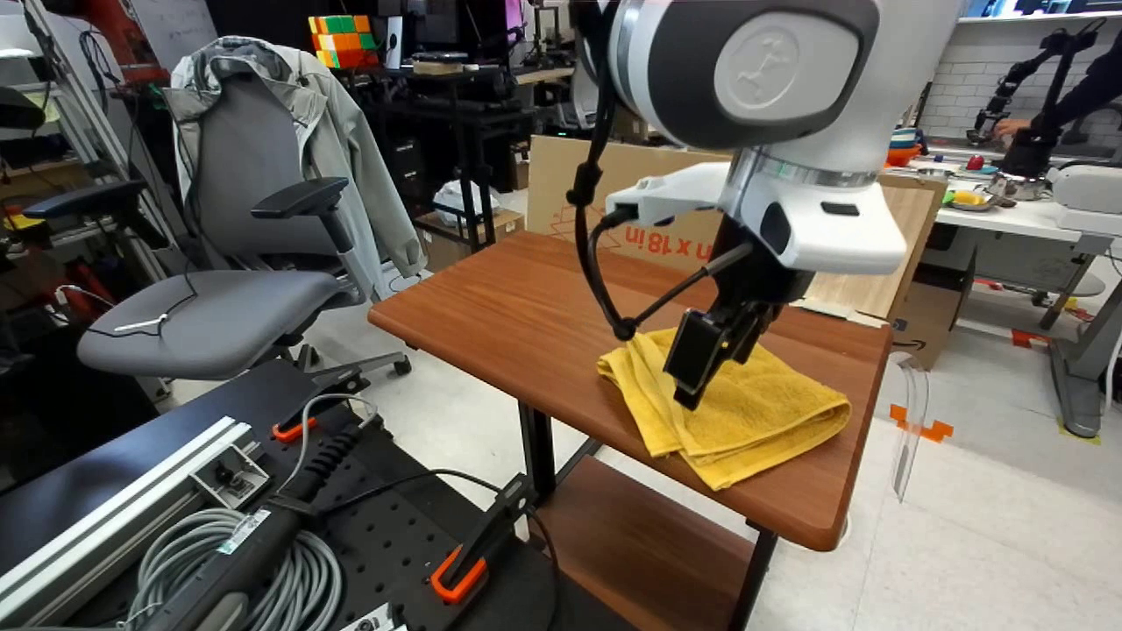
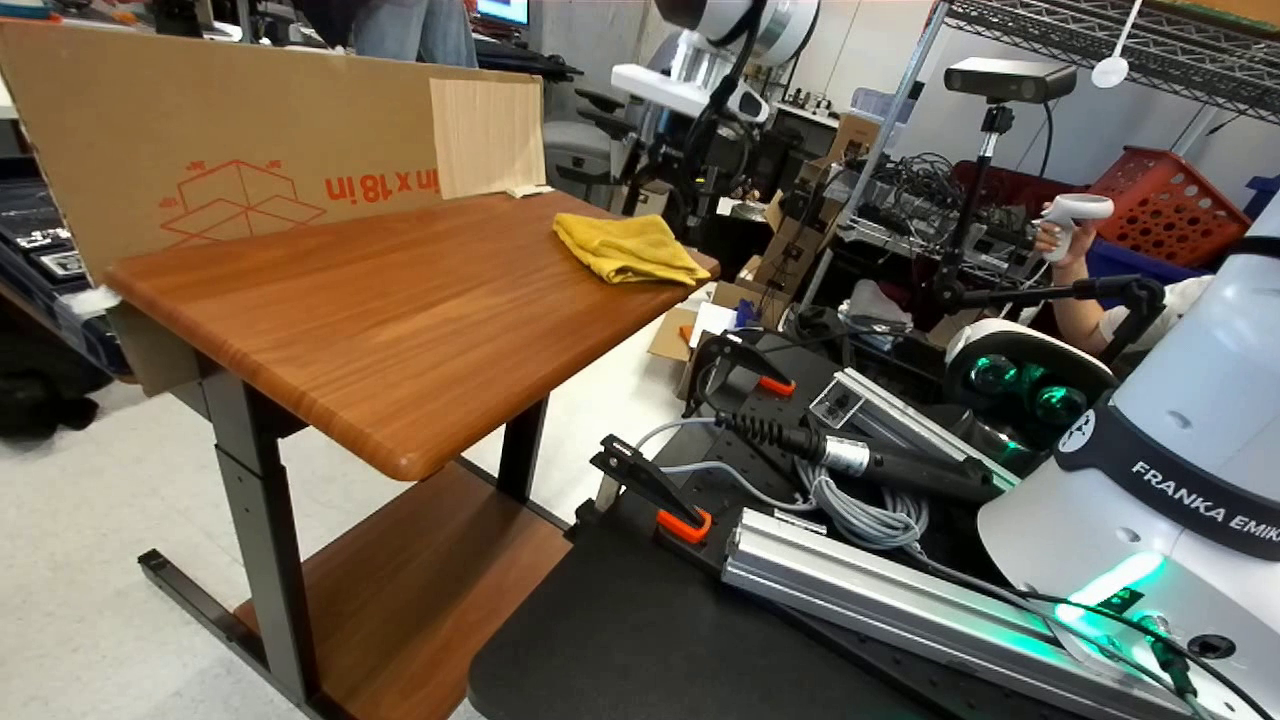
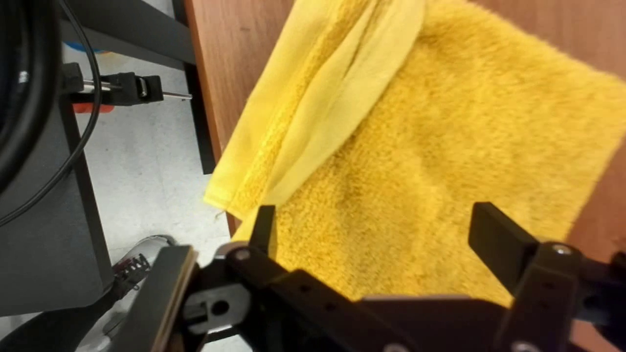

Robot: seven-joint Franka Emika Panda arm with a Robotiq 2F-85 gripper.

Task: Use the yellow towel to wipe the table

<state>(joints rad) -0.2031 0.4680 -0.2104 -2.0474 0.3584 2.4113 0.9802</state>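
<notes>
pincer [image 3: 374, 227]: 1
fingers [image 3: 501, 244]: 2, on pincer
yellow towel [image 1: 763, 407]: 1, below pincer
worktop [image 2: 370, 310]: 1, below pincer
orange-tipped clamps [image 2: 660, 492]: 2, well apart from pincer
jacket [image 1: 351, 145]: 1, well apart too

I see free gap between jaws; yellow towel [image 3: 415, 186] past them, bare tabletop [image 1: 526, 307] beside, cardboard panel [image 1: 554, 188] stands behind, from here.

Black band [image 2: 1190, 492] on the Franka arm's base [image 2: 1190, 400] reads "FRANKA EMIKA", last letter clipped at the frame edge, round logo [image 2: 1078, 432] beside it; embossed emblem [image 1: 761, 72] on the oval joint cover [image 1: 822, 58]. Cardboard sheet [image 2: 250, 115] has red print [image 2: 382, 188] "x 18 in", upside down in both exterior views, next to a red box drawing [image 2: 243, 200], dimension marks too small to read. Brown box [image 1: 933, 311] says "amazon"; white label [image 1: 245, 532] on the black cable handle [image 1: 219, 574] is illegible.
</notes>
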